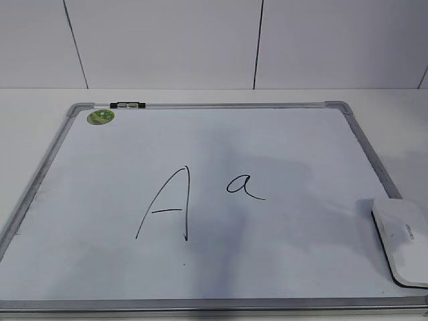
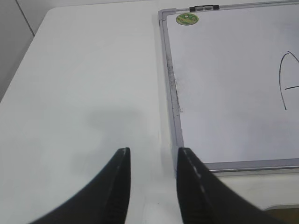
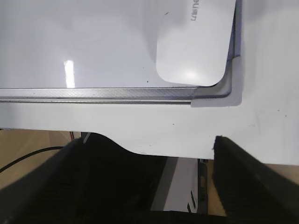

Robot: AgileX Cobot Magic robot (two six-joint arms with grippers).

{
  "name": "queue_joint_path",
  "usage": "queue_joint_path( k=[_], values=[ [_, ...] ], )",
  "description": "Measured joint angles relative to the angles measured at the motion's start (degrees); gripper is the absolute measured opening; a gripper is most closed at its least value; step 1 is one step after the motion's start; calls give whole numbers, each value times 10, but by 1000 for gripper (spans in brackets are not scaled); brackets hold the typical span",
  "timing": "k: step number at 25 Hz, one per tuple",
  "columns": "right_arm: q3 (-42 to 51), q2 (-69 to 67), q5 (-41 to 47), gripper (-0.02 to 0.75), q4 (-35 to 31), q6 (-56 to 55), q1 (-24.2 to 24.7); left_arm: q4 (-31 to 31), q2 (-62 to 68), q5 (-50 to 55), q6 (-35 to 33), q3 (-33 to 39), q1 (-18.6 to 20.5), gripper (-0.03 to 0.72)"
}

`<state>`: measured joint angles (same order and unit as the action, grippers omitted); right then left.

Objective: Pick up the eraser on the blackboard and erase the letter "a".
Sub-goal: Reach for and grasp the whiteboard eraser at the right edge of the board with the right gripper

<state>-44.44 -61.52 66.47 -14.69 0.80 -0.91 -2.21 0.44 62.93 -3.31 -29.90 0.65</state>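
The left gripper (image 2: 152, 186) hangs over bare white desk (image 2: 88, 84), its two black jaws parted with nothing between them. Just to the right of those jaws runs the grey left frame edge of the blackboard (image 2: 174, 93), whose near left corner sits beside the right-hand jaw. Farther ahead of the jaws, at the far left corner of the board, lies a round green sticker (image 2: 187, 19), with a small black clip (image 2: 204, 8) on the top frame just beyond it.

In the exterior view neither arm shows. The board (image 1: 40, 174) lies flat on the desk (image 1: 27, 100), and a tall capital "A" (image 1: 167, 204) stands near its middle. Just to the right of it is the letter "a" (image 1: 244, 185), intact, drawn in thin black marker.

Farther right, the eraser (image 1: 403, 241) rests on the board surface in its near right corner, close against the frame.

The right gripper (image 3: 149, 177) hovers at the near desk edge, its black jaws spread wide and holding nothing. The eraser (image 3: 196, 42) lies ahead of these jaws and slightly towards the right-hand one, beyond the board's near frame (image 3: 93, 94), clear of both jaws.
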Motion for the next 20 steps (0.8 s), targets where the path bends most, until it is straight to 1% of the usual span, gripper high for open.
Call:
queue_joint_path(
  k=[7, 20],
  values=[
    [0, -34, -1, 657, 16, -18, -1, 0, 0, 0, 0, 0, 0, 236],
    [-4, -140, -65, 658, 40, -44, -50, 0, 0, 0, 0, 0, 0, 236]
  ],
)
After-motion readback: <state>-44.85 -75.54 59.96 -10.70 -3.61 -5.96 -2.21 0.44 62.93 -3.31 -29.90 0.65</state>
